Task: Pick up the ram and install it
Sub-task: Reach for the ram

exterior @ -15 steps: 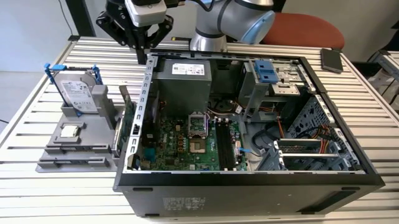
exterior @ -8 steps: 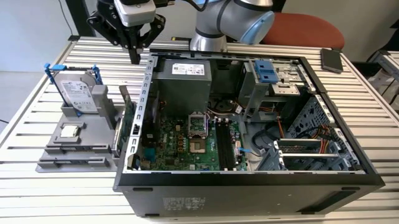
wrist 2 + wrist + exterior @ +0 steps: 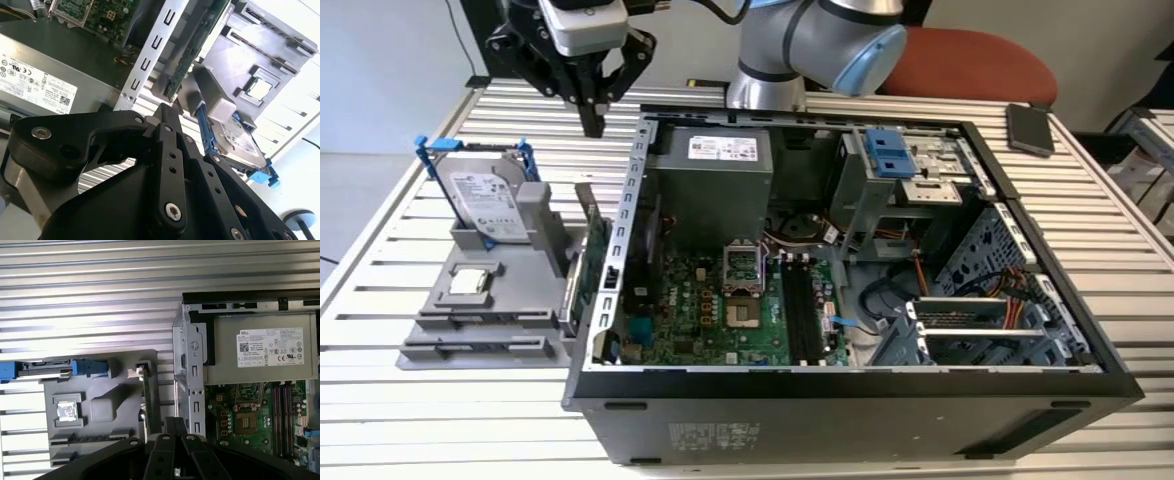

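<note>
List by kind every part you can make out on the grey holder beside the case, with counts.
hard drive: 1
processor chip: 1
green expansion card: 1
Total: 3
Whether the ram lies in the front slots of the grey holder cannot be told.

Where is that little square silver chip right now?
In the exterior view the silver chip lies flat in the grey holder, at the exterior view's left of the open computer case, just nearer the camera than the upright hard drive.
</note>
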Controlling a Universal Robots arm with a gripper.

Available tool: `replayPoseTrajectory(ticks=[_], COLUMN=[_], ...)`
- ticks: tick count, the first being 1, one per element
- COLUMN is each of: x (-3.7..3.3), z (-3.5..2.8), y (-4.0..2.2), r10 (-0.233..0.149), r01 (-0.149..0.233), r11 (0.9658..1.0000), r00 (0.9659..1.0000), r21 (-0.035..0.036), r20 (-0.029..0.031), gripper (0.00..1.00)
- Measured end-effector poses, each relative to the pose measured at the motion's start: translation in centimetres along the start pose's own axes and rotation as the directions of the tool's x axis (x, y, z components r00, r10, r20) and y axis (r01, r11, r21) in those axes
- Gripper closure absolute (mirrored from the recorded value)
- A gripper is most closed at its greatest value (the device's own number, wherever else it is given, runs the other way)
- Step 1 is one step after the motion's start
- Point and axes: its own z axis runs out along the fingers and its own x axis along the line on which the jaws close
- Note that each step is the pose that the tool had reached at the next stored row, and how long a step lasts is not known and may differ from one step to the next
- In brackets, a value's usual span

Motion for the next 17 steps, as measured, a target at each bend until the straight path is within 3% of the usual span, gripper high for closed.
replayPoseTrajectory(ticks=[17], x=[2.96], z=[-0.03], y=[-0.22], r10=[-0.001], r01=[0.001], r11=[1.0000], r00=[1.0000], r21=[0.0000], r20=[-0.0001], gripper=[1.00])
